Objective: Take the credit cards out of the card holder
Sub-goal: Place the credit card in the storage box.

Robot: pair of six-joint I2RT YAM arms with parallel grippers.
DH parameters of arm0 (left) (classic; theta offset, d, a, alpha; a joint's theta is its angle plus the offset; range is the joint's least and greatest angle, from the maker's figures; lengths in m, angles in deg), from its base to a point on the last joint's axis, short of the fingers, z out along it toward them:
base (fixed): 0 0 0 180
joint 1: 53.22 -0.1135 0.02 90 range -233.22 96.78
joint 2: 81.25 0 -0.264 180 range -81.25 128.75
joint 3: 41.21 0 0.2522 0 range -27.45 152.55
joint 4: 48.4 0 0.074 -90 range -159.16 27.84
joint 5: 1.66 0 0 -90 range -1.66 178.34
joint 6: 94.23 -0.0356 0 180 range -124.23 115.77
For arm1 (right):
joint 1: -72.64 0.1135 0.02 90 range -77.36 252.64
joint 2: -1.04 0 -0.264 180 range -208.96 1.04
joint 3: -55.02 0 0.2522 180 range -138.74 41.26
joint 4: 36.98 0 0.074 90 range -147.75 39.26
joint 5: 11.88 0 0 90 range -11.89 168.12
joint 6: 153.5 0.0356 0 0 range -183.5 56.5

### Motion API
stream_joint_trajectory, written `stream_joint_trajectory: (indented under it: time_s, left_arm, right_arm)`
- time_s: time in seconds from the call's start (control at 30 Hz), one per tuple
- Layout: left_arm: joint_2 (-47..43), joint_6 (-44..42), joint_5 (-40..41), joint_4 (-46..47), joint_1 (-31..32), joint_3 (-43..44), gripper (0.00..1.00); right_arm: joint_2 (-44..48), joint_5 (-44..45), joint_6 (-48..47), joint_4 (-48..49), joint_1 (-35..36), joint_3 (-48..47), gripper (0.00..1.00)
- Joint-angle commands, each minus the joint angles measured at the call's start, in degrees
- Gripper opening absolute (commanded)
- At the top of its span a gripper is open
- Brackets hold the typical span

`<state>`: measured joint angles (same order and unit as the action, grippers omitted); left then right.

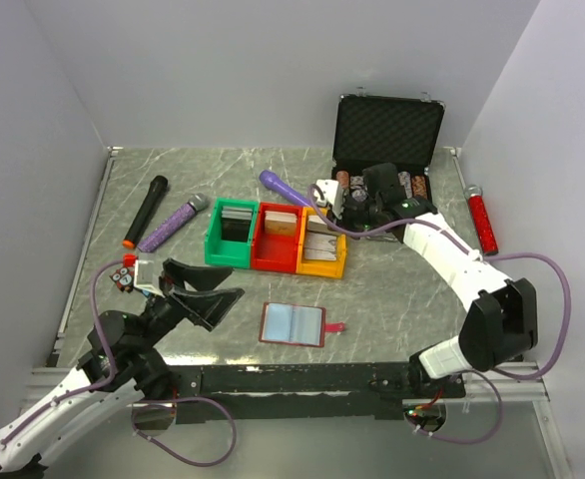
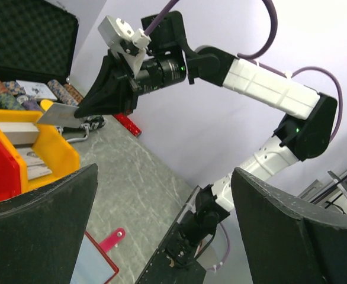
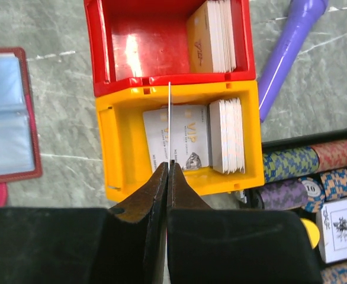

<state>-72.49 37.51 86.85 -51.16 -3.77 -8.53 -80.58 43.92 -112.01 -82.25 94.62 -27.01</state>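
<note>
The card holder [image 1: 292, 324] lies open and flat near the table's front edge. It is dark red with pale blue sleeves, and its snap tab [image 1: 334, 327] points right. It also shows in the right wrist view as the card holder [image 3: 7, 112] at the left edge. My right gripper [image 3: 168, 165] is shut on a thin pale credit card [image 3: 169, 118], seen edge-on over the yellow bin [image 3: 117, 142]. In the left wrist view the same card [image 2: 56, 115] sticks out of the right gripper [image 2: 79, 109]. My left gripper [image 1: 228, 286] stands wide open and holds nothing, left of the holder.
Green [image 1: 231, 235], red [image 1: 278, 238] and yellow [image 1: 322, 249] bins stand in a row; the red and yellow ones hold cards. An open black chip case [image 1: 387, 135] sits behind. Toy microphones lie at the back left [image 1: 145, 212], middle [image 1: 288, 190] and right [image 1: 483, 220].
</note>
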Motion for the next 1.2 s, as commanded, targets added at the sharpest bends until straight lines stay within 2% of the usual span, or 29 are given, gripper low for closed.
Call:
stream_joint_trajectory:
  time_s: [0.0,0.2,0.37,0.63,1.17]
  left_arm:
    - [-0.6,1.4,-0.6,-1.2,-0.1,-0.5,0.99]
    - [1.0,0.9,-1.4,-2.3,-0.1,0.0,0.99]
    - [1.1,1.8,-2.1,-3.0,-0.2,-0.5,0.99]
    - [1.9,1.6,-3.0,-4.9,-0.1,-0.4,0.99]
    - [4.4,1.3,-4.7,-3.5,-0.2,-0.5,0.99]
  right_arm:
    - [-5.0,-4.7,-6.9,-1.2,-1.2,-2.9,0.00]
    - [-10.0,-5.2,-6.9,0.3,-1.9,-3.7,0.00]
    - [-11.4,-4.9,-5.2,6.1,-2.8,-2.3,0.00]
    - [-16.5,-3.6,-7.5,5.3,-3.2,-4.2,0.00]
    - [-21.2,-1.2,-6.0,8.1,-3.7,-5.6,0.00]
